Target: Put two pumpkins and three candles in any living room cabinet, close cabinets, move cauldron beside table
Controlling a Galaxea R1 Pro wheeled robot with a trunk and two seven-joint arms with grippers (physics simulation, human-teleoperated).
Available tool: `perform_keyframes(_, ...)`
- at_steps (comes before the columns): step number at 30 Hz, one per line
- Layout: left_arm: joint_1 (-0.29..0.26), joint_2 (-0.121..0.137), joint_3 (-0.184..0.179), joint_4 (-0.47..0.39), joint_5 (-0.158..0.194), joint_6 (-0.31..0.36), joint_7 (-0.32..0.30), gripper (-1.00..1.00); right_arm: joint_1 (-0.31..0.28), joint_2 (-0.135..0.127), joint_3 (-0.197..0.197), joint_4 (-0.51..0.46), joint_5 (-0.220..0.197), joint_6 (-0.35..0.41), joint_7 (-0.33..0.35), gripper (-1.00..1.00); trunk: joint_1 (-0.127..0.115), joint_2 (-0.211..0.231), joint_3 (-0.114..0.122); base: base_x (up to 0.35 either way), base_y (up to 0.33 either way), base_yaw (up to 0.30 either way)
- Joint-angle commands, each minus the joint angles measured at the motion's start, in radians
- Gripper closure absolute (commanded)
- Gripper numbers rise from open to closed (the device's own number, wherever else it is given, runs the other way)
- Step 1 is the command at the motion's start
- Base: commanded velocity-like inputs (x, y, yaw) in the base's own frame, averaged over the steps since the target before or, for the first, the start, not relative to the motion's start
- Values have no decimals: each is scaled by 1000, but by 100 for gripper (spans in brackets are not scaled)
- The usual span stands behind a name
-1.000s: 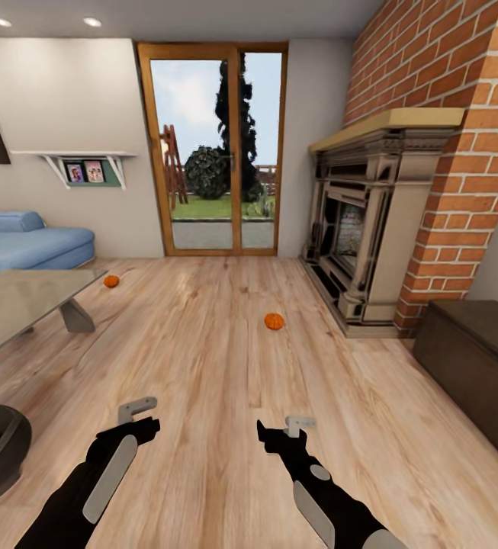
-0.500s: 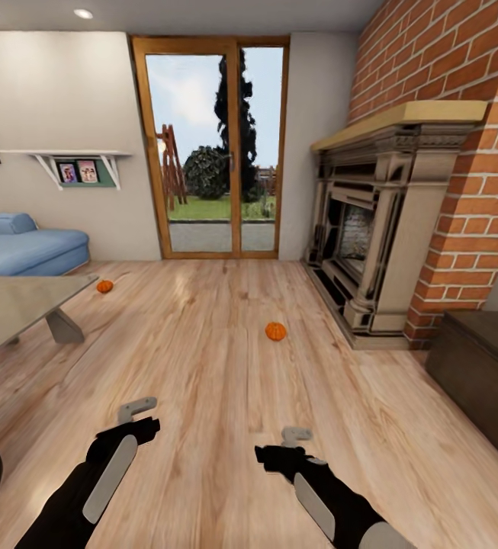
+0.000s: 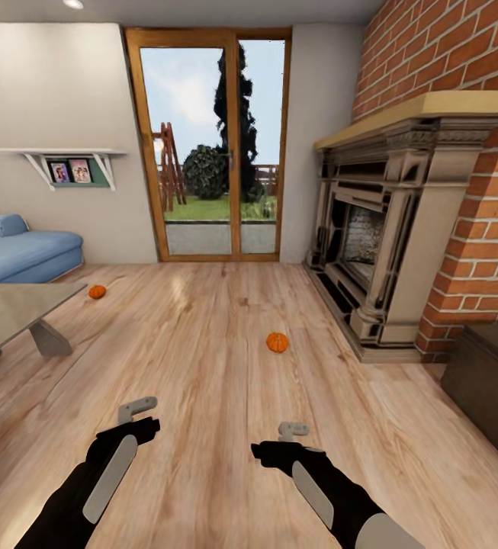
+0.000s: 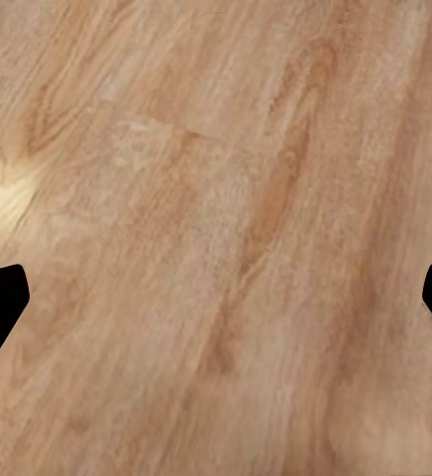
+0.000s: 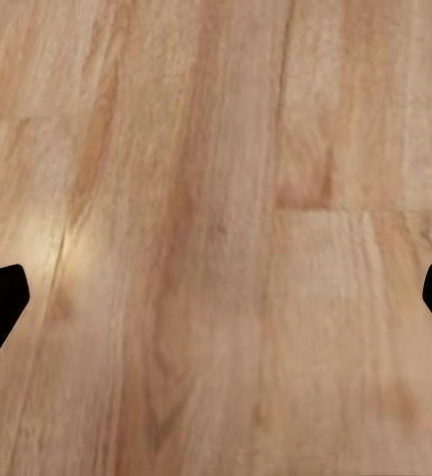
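Two orange pumpkins are seen on a wooden floor (image 3: 203,343): one (image 3: 277,342) in the middle ahead of the fireplace (image 3: 390,229), the other (image 3: 97,291) near the grey table (image 3: 4,316) at left. A dark cabinet (image 3: 489,381) is seen at right. The left gripper (image 3: 136,409) and right gripper (image 3: 293,431) are held wide open over bare floor, with nothing gripped.

From the head we are looking forward and down across the wooden floor (image 3: 218,366) toward the glass door (image 3: 207,145). Both wrist cameras are facing straight down, close to that same floor, which all three views share.
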Motion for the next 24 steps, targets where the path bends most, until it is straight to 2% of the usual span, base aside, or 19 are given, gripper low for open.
perform_keyframes(1, -1, 1, -3, -1, 10, 1, 10, -100, -1, -1, 4, -2, -10, 4, -5, -100, 0, 0, -2, 334, 0, 0)
perform_keyframes(8, -1, 1, -3, -1, 11, 1, 10, -100, -1, -1, 4, -2, -10, 5, 17, -100, 0, 0, -13, 334, 0, 0)
perform_keyframes(24, -1, 1, -3, -1, 12, 1, 10, -100, -1, -2, 3, -2, -10, -10, 18, -100, 0, 0, -37, 334, 0, 0)
